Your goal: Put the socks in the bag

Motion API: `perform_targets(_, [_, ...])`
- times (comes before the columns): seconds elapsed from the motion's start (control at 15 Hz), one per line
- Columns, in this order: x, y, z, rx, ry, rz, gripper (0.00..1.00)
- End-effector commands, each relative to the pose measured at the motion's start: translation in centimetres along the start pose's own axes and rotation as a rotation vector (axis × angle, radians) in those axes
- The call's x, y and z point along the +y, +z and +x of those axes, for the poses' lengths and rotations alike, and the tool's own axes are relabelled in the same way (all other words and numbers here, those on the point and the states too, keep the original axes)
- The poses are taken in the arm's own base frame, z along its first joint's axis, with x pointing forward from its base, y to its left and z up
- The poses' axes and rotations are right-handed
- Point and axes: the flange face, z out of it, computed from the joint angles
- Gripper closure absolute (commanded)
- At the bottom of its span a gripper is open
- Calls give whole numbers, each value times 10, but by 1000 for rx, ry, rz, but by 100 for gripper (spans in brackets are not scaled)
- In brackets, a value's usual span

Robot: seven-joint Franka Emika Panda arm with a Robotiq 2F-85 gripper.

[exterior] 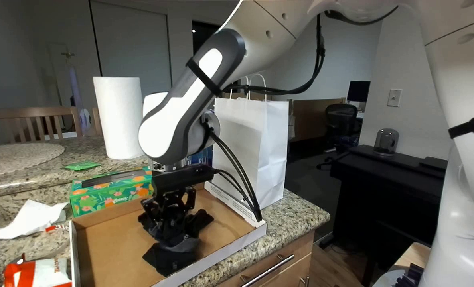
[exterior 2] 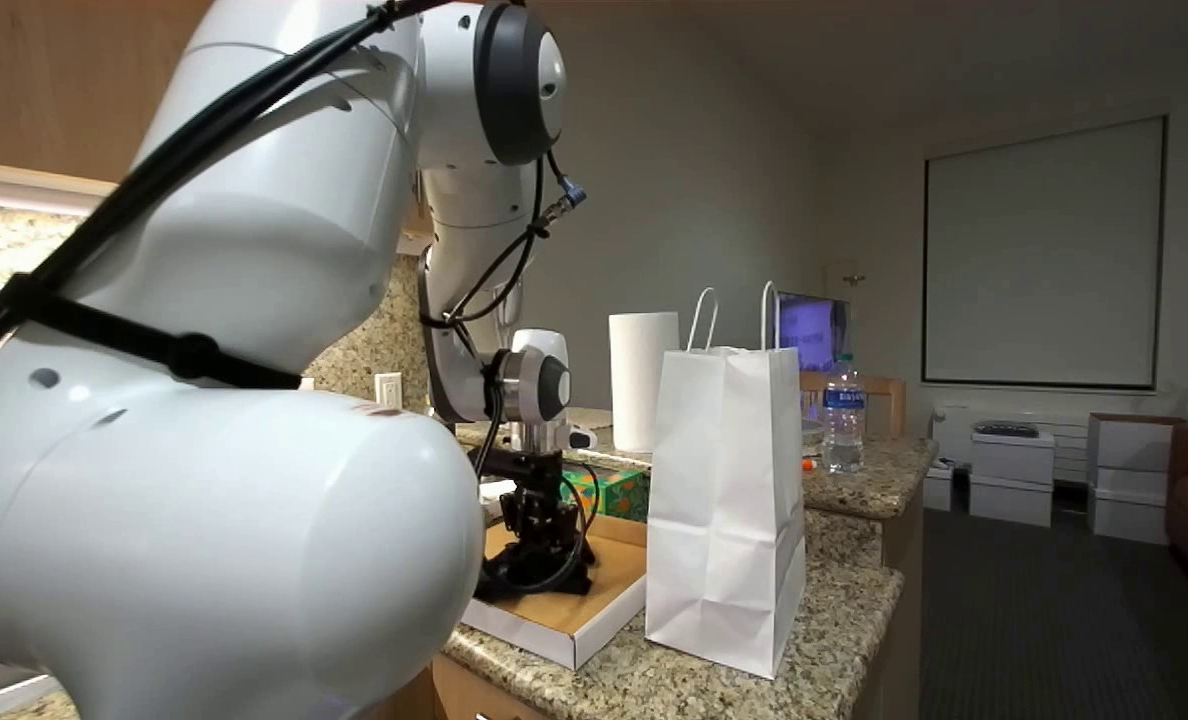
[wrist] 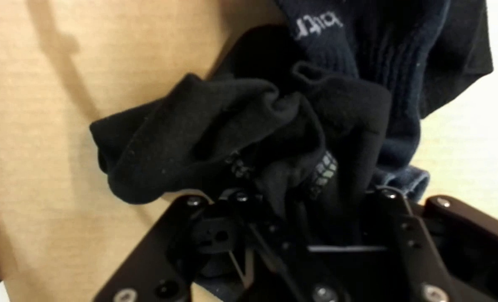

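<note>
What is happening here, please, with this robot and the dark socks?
A robot arm has its claw down among the dark socks in a shallow box on the counter. Whether it grips any of them is not clear. The bag stands upright beside the box; its inside is hidden.

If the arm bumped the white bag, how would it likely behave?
The bag would probably tip fairly readily, standing tall for its width. Its creased, papery look suggests it may dent or fold rather than stay rigid. Its weight is uncertain, since any contents are hidden.
</note>
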Motion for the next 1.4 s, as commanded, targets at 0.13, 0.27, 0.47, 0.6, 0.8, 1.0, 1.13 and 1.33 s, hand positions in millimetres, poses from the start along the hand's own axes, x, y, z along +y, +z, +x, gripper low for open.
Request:
perform_targets(0.13, [11,4,1,-63,27,3,90])
perform_targets(0.27, [15,-1,0,-70,41,13,88])
perform_targets(0.47, [18,-15,-3,-76,45,27,89])
perform_targets(0.6, [19,-32,-9,-70,22,36,89])
perform_targets(0.8, [18,-67,-15,-50,-26,32,89])
perform_targets(1.0, [18,-116,-22,-19,-66,27,89])
perform_targets(1.13, [20,-150,-28,-4,-94,33,89])
perform_targets(1.33, [27,-194,-35,27,-124,57,89])
